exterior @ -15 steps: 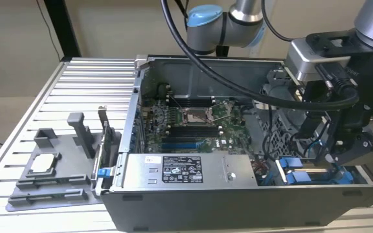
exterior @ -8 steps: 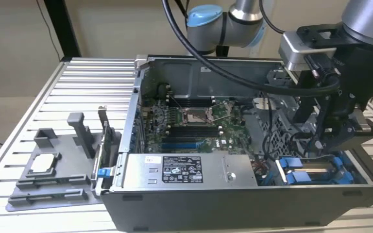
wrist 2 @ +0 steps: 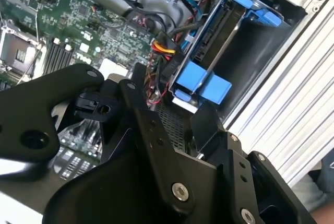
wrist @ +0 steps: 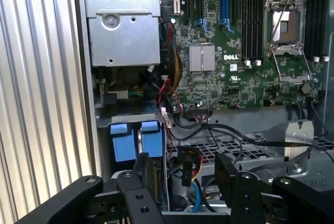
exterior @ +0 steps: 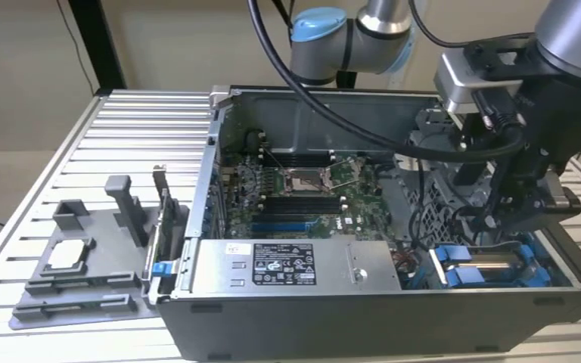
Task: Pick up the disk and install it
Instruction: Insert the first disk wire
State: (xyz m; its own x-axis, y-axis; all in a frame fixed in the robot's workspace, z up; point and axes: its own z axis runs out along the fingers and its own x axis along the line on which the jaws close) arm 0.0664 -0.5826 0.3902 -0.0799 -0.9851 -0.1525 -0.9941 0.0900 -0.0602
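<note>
Disk (wrist: 128,143) seated in case (exterior: 371,318) corner; hand (wrist: 188,167) just above, fingers (wrist: 228,174) apart, holding nothing.

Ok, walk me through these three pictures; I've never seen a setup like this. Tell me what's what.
The machine is a robot arm with a black claw on its end. The exterior view comes from a camera off the arm; both wrist views come from cameras riding on the arm, looking past the claw. On the slatted metal table stands an open computer case, its motherboard and grey power supply showing. Beside it, at the exterior view's left, lies a grey holder tray with a small square processor chip. The disk, in its blue carrier, sits in a corner of the case. The claw hangs above it, open, holding nothing.
</note>
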